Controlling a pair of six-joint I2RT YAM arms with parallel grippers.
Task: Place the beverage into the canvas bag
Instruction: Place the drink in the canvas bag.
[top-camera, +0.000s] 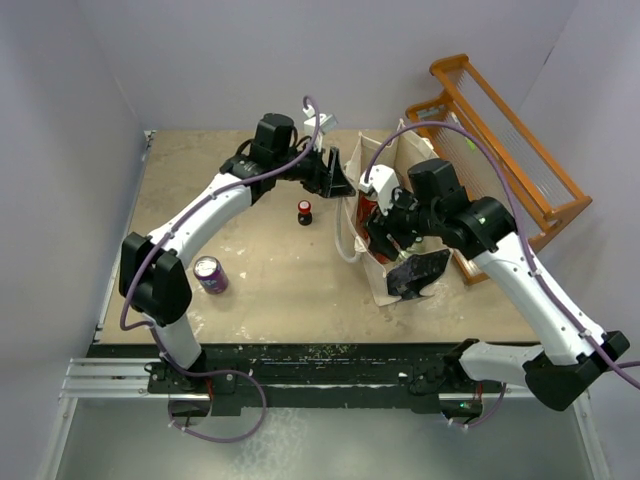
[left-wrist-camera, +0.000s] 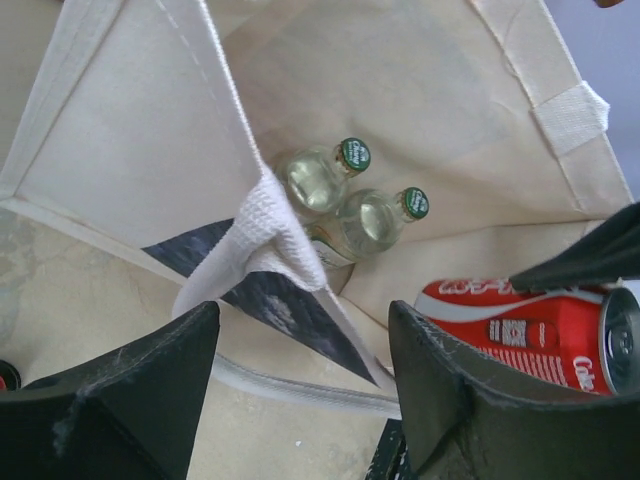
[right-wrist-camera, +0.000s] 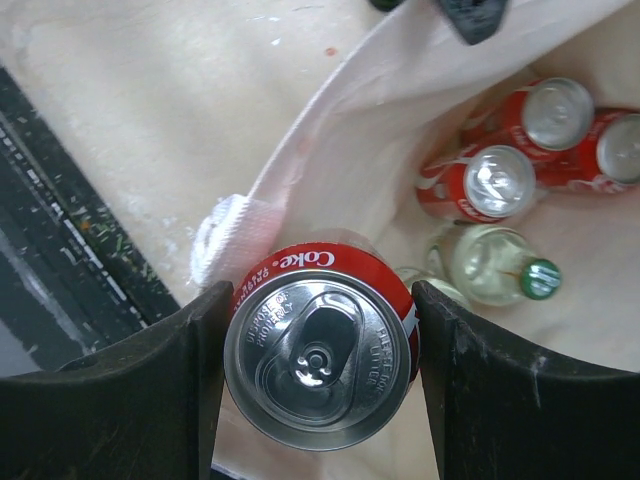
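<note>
Robotics lab test cell: left arm (top-camera: 215, 205) and right arm (top-camera: 530, 280) sitting bolted to black base plate (top-camera: 330, 362) beside aluminium rail (top-camera: 100, 378); plain white panels (top-camera: 60, 150) enclosing worn wooden tabletop (top-camera: 260, 290); purple cables (top-camera: 440, 123) trailing exposed.

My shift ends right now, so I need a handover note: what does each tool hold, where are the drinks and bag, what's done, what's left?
Left tool: open, the bag's rim fabric loose between its fingers.
Right tool: shut on an upright Coke can at the canvas bag mouth, not released.
Done: two green-capped bottles and three red cans lie inside.
Left: drop this can in; a purple can and a red-capped bottle stand on the table.
</note>
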